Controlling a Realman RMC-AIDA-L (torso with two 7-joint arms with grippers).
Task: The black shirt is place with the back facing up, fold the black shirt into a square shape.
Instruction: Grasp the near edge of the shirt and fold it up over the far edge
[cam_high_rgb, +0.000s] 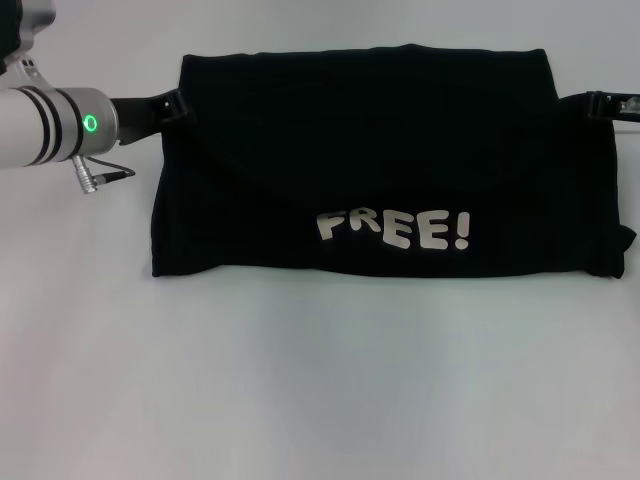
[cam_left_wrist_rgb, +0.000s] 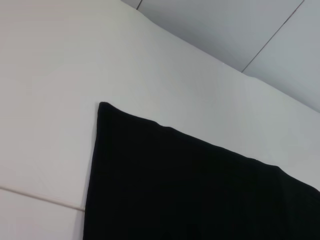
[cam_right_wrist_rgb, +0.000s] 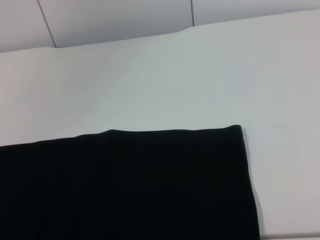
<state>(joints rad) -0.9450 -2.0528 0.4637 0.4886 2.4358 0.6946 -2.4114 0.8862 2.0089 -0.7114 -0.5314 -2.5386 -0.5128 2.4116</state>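
One fold is being made on the black shirt (cam_high_rgb: 380, 165), now a wide band; a crosswise fold is being awaited. Left gripper (cam_high_rgb: 172, 103) and right gripper (cam_high_rgb: 600, 105) are being held at its far corners, finger state impossible to tell.

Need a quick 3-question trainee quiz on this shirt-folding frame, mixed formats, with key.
1. True or false: the black shirt lies in a wide rectangle on the white table.
2. Which white word shows on the shirt? A) FRESH B) FREE! C) FIRE
3. Fill in: the left gripper and the right gripper are each at one of the shirt's far ____.

Key: 1 true; 2 B; 3 corners (left gripper at the far left corner, right gripper at the far right one).
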